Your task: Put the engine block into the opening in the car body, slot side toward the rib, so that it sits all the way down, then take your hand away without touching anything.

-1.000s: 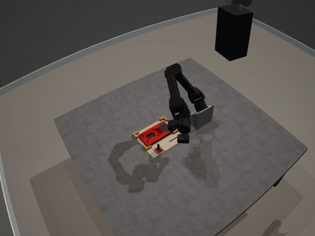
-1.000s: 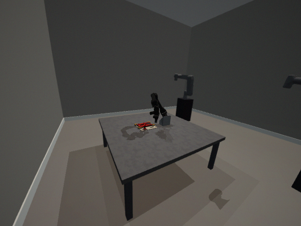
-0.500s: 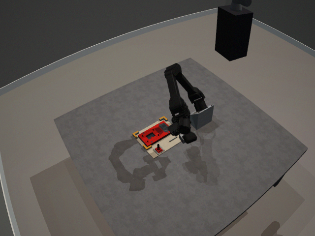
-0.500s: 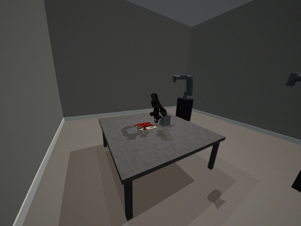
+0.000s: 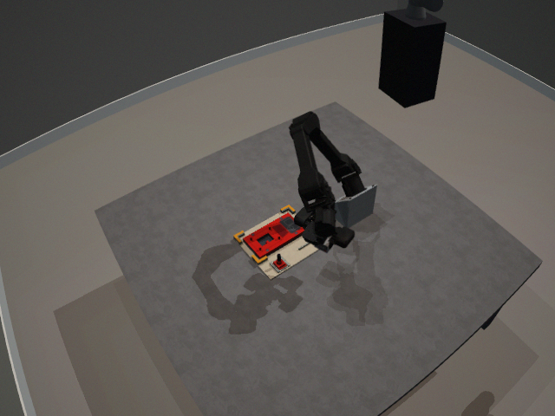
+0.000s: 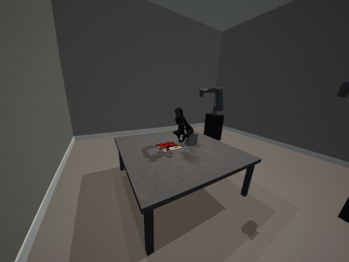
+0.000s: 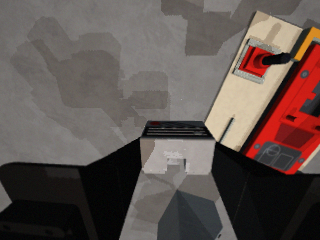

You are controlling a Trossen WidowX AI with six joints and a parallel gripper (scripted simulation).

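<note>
My gripper (image 5: 329, 240) (image 6: 180, 140) (image 7: 174, 142) is shut on the engine block (image 5: 328, 243) (image 7: 176, 150), a pale block with a dark, ribbed top. In the wrist view the block's notched slot side faces the bottom of the picture. The block hangs in the air beside the right end of the board. The red car body (image 5: 269, 249) (image 6: 167, 145) (image 7: 274, 129) lies on the pale board. Its dark square opening (image 5: 265, 239) (image 7: 313, 102) is toward the far end from the gripper and has no block in it. The rib cannot be made out.
The pale board (image 5: 293, 256) (image 7: 239, 102) has yellow corner brackets (image 5: 258, 259) (image 7: 306, 44) around the body. A red piece with a black upright peg (image 5: 278, 257) (image 7: 275, 59) stands beside the body. A grey angular stand (image 5: 361, 208) (image 6: 191, 140) (image 7: 187, 220) is at the arm's base.
</note>
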